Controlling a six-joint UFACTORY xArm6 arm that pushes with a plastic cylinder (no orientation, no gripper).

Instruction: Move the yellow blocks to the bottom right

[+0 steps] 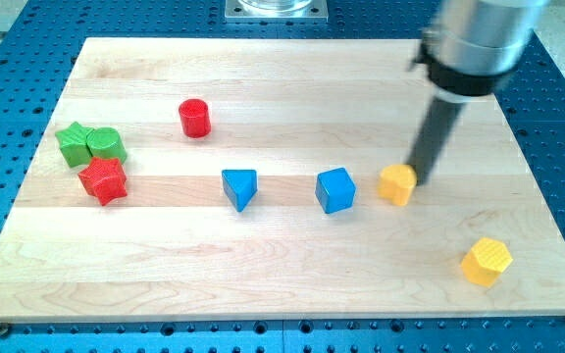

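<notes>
On the wooden board (pixel 292 284), my tip (pixel 421 182) sits against the right side of one yellow block.

At the view's left, a green star block (pixel 73 143) and a green cylinder (pixel 107 145) huddle above a red star block (pixel 103 180); a red cylinder (pixel 195 118) stands apart, higher up. Mid-board lie a blue triangular block (pixel 240 187) and a blue cube (pixel 335 190). Just right of the cube is the yellow block (pixel 396 183), my tip touching its right edge. A yellow hexagonal block (pixel 486 261) rests near the bottom right corner. No claw exists; the arm ends in a plain dark rod (pixel 434 137).
</notes>
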